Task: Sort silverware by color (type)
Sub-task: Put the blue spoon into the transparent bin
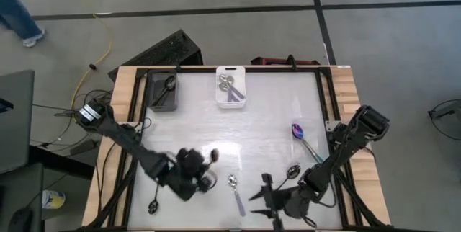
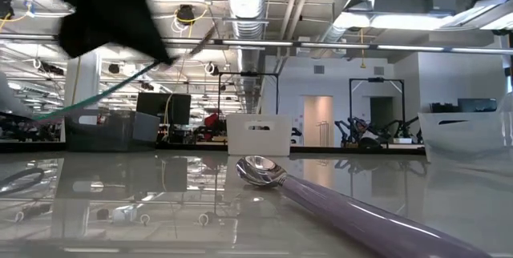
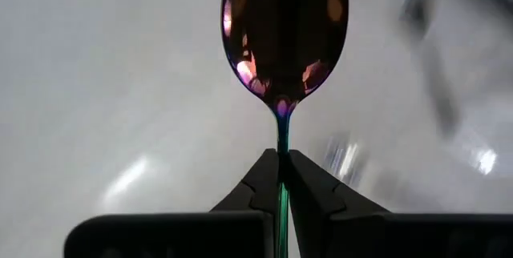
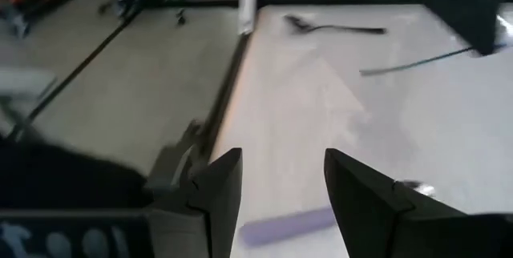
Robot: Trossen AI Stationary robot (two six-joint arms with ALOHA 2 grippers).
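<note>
My left gripper (image 1: pixel 207 162) is shut on a rainbow spoon, whose purple-pink bowl (image 3: pixel 284 30) sticks out past the fingers above the table's near left part. My right gripper (image 1: pixel 258 189) stands open near the front edge, over the lavender handle (image 4: pixel 288 224) of a silver-bowled spoon (image 1: pixel 234 187) lying flat. Another rainbow spoon (image 1: pixel 302 135) lies at the right. One black spoon (image 1: pixel 292 171) lies beside the right arm and one (image 1: pixel 153 204) at the near left. The dark bin (image 1: pixel 162 91) holds a black spoon and the white bin (image 1: pixel 232 88) silver ones. My left gripper pinches the rainbow spoon's teal handle (image 3: pixel 282 142) between its two fingers, just behind the bowl's neck. The fingers lie along the handle, which runs back between them. The spoon is lifted clear of the table, its bowl leading and its handle trailing behind (image 2: pixel 104 94).
Both bins stand at the table's far edge, the dark one left of the white one. The middle of the tabletop (image 1: pixel 245 131) lies bare between the arms and the bins. A person's legs (image 1: pixel 18 12) show on the floor at the far left.
</note>
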